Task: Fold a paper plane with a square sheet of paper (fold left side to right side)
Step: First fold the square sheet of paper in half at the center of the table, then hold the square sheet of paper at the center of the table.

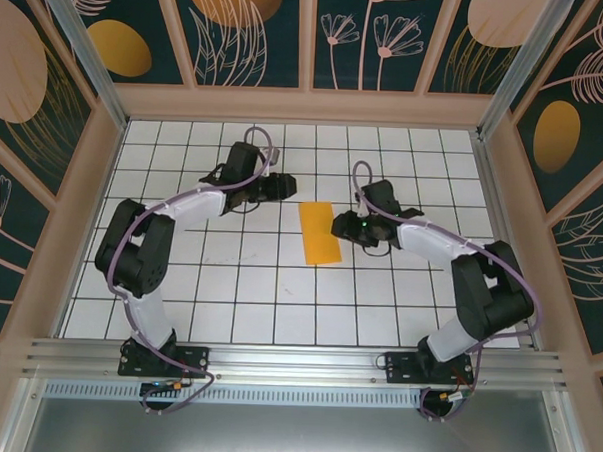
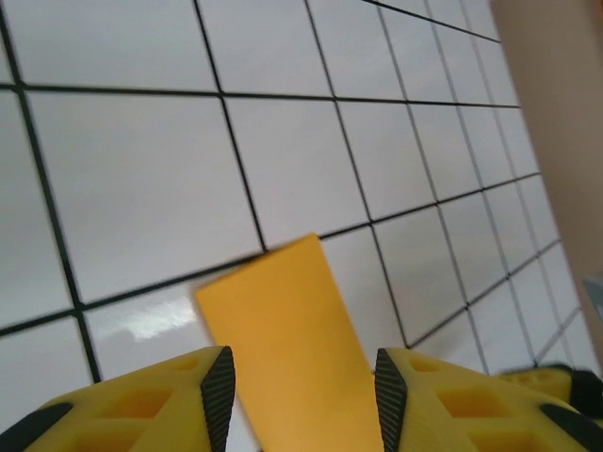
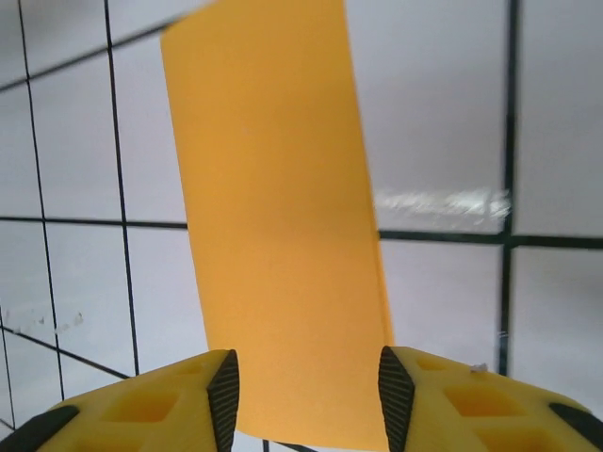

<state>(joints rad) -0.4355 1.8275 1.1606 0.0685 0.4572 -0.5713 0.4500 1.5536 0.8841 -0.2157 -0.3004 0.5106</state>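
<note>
The folded orange paper lies flat on the tiled table, between the two arms. The left gripper and right gripper are both released, jaws apart on either side of the paper.

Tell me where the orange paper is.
Top view: the paper lies on the table, centred, between both arms' jaws, nearer the right pair.

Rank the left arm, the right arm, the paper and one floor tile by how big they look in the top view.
Largest: left arm and right arm, too alike to rank.
Next: paper, folded to a strip longer than a tile.
Smallest: tile.
</note>
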